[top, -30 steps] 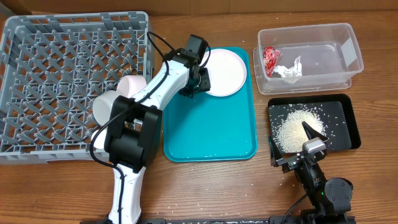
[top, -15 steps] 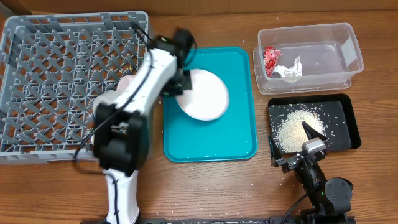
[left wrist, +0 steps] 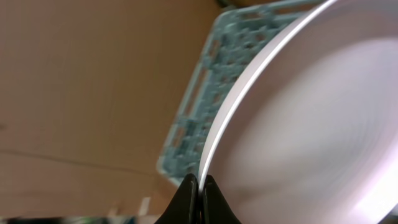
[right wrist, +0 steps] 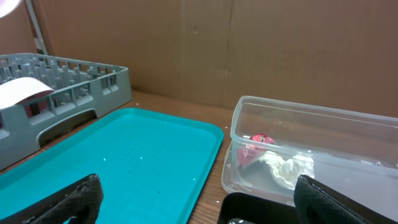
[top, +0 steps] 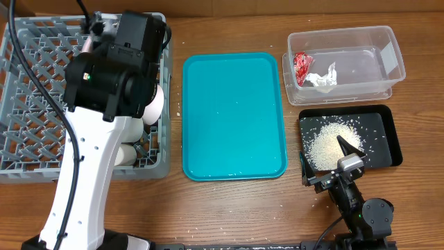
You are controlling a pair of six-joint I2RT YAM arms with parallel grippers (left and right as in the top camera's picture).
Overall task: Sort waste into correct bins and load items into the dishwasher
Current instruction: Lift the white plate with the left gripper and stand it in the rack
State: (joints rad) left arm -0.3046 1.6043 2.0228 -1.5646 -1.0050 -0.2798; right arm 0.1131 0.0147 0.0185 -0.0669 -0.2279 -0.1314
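Observation:
My left gripper (left wrist: 200, 188) is shut on the rim of the large white plate (left wrist: 311, 124), held on edge above the grey dishwasher rack (left wrist: 202, 112). From overhead the left arm (top: 114, 66) covers the rack's right side (top: 41, 83) and hides the plate and the jaws. White dishes (top: 154, 104) peek out beside the arm. The red wrapper (top: 302, 66) and the white tissue (top: 320, 78) lie in the clear tub (top: 374, 59). Rice (top: 327, 144) is heaped in the black tray (top: 381, 135). My right gripper (top: 327, 160) stands open at the black tray's near edge, holding nothing.
The teal tray (top: 234, 114) lies bare between the rack and the bins, with a few specks on it. In the right wrist view, a white dish (right wrist: 22, 90) sits in the rack (right wrist: 74, 78) beyond the teal tray (right wrist: 137, 155). Scattered rice grains dot the table's front edge.
The left arm lifted the plate off the teal tray and swung it left over the rack. The teal tray is now bare. The right arm has not moved.

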